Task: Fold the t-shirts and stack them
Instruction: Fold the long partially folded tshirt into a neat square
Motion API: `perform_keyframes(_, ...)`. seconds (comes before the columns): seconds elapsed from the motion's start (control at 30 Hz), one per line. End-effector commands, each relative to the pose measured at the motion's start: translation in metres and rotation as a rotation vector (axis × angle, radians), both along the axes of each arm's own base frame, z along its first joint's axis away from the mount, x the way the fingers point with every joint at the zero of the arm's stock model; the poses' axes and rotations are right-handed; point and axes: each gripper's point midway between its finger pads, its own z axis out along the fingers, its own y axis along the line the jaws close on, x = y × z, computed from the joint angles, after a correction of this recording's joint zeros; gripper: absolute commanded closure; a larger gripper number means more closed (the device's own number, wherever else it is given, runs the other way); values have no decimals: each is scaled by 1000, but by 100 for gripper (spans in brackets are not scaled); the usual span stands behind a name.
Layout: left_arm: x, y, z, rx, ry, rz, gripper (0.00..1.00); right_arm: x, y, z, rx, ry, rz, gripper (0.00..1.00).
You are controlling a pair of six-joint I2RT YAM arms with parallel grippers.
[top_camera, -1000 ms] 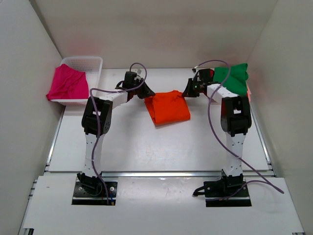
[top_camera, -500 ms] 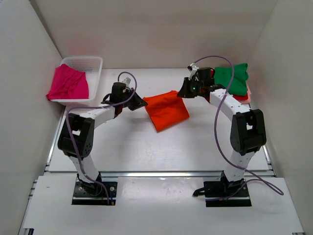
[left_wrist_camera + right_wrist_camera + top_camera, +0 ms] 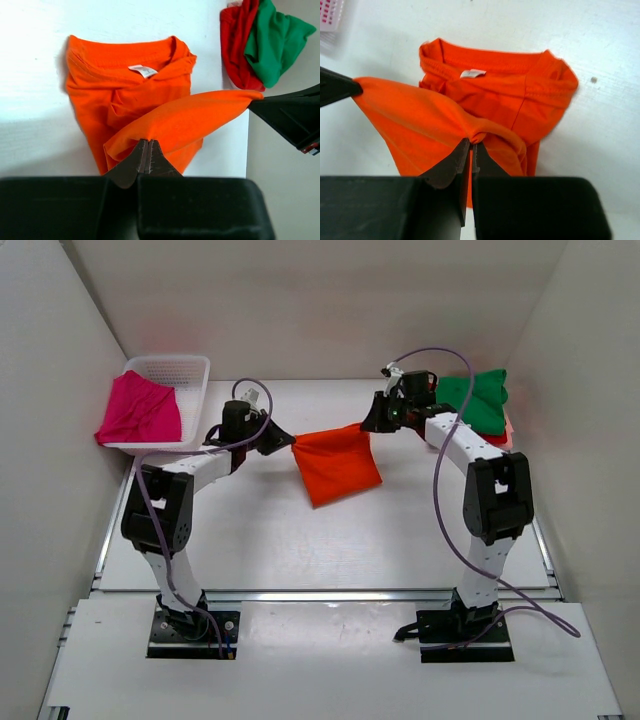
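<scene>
The orange t-shirt [image 3: 335, 462] hangs stretched between my two grippers above the middle of the table. My left gripper [image 3: 288, 441] is shut on its left corner [image 3: 148, 140]. My right gripper [image 3: 368, 426] is shut on its right corner [image 3: 475, 139]. In both wrist views the lower part of the shirt, with collar and white label [image 3: 142, 70], lies on the table [image 3: 485, 90]. A magenta pink t-shirt [image 3: 140, 408] lies in the white basket [image 3: 190, 368] at the back left. A green t-shirt [image 3: 478, 400] tops a pile with a red one [image 3: 235, 45] at the back right.
White walls close in the table [image 3: 250, 530] on the left, back and right. The basket stands against the left wall. The pile of shirts sits near the right wall, right behind my right arm [image 3: 455, 440].
Both grippers have lifted the orange shirt's top edge and pulled it taut. The left gripper has moved up and the shirt now hangs higher.
</scene>
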Motion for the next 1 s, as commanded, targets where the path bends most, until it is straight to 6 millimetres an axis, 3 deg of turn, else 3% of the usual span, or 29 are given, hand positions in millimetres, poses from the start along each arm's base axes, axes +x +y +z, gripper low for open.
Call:
perform_keyframes(0.0, 24, 1, 17, -26, -70, 15, 100, 32, -1, 18, 6, -79, -3, 100)
perform_keyframes(0.07, 41, 2, 11, -23, -71, 23, 100, 44, -5, 3, -9, -59, -10, 100)
perform_keyframes(0.13, 55, 3, 4, -20, -61, 23, 100, 64, -12, 7, 0, -73, -32, 100)
perform_keyframes(0.17, 65, 2, 1, -16, -65, 22, 100, 68, -12, -8, -3, -43, -32, 100)
perform_keyframes(0.23, 79, 3, -6, -16, -55, 29, 100, 83, -13, -4, 33, -49, -33, 100)
perform_keyframes(0.27, 86, 5, -16, -2, -47, 38, 100, 87, -12, -15, 36, -24, -29, 100)
perform_keyframes(0.3, 96, 6, -8, -8, -70, 52, 100, 98, -13, -26, 21, -15, -36, 100)
perform_keyframes(0.33, 99, 6, -18, -6, -49, 54, 100, 112, -11, -11, 19, -59, -28, 99)
perform_keyframes(0.37, 105, 8, -26, 5, -42, 64, 100, 113, -10, -36, 4, -3, -22, 100)
perform_keyframes(0.4, 111, 7, -28, 0, -37, 74, 100, 121, -7, -46, -4, 24, -22, 100)
perform_keyframes(0.43, 114, 10, -31, 1, -28, 83, 100, 131, -8, -29, 5, -9, -16, 100)
perform_keyframes(0.47, 117, 10, -36, 8, -22, 96, 100, 133, -3, -52, 3, 25, -2, 100)
perform_keyframes(0.5, 121, 13, -40, 20, -21, 116, 100, 137, -6, -58, 12, 42, -5, 100)
perform_keyframes(0.7, 129, 34, -80, 61, 118, 201, 100, 129, 0, -93, -6, 110, 16, 99)
perform_keyframes(0.73, 128, 31, -86, 67, 135, 197, 100, 129, -5, -95, -26, 112, 6, 96)
perform_keyframes(0.8, 126, 39, -94, 87, 177, 220, 95, 126, -4, -99, -45, 119, 11, 83)
perform_keyframes(0.97, 117, 48, -108, 94, 225, 216, 84, 115, -12, -110, -97, 172, -3, 81)
